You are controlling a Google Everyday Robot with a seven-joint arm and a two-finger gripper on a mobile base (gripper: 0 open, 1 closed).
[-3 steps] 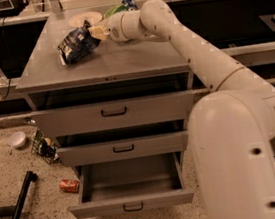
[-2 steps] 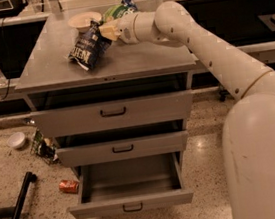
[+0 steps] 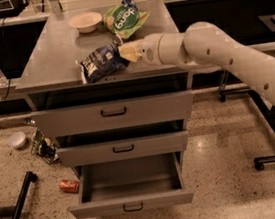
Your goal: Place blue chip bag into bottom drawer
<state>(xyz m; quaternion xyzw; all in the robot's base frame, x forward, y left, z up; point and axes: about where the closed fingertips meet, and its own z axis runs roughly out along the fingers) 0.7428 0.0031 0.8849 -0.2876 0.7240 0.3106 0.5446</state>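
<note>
The blue chip bag (image 3: 100, 62) is dark navy with white print and lies near the front edge of the grey cabinet top (image 3: 52, 52). My gripper (image 3: 123, 52) is shut on the bag's right end, at the end of the white arm (image 3: 210, 51) that reaches in from the right. The bottom drawer (image 3: 132, 203) is pulled open below; its grey tray holds nothing and a small black handle sits on its front.
A bright green snack bag (image 3: 124, 18) and a beige bowl (image 3: 85, 21) sit at the back of the cabinet top. The two upper drawers (image 3: 114, 113) are nearly shut. A red can (image 3: 69, 185), a white cup (image 3: 17, 140) and a black stand leg (image 3: 17, 213) are on the floor at the left.
My gripper has carried the blue chip bag from the back of the cabinet top toward the front edge. The view has not shifted, and the cabinet looks as close as before.
</note>
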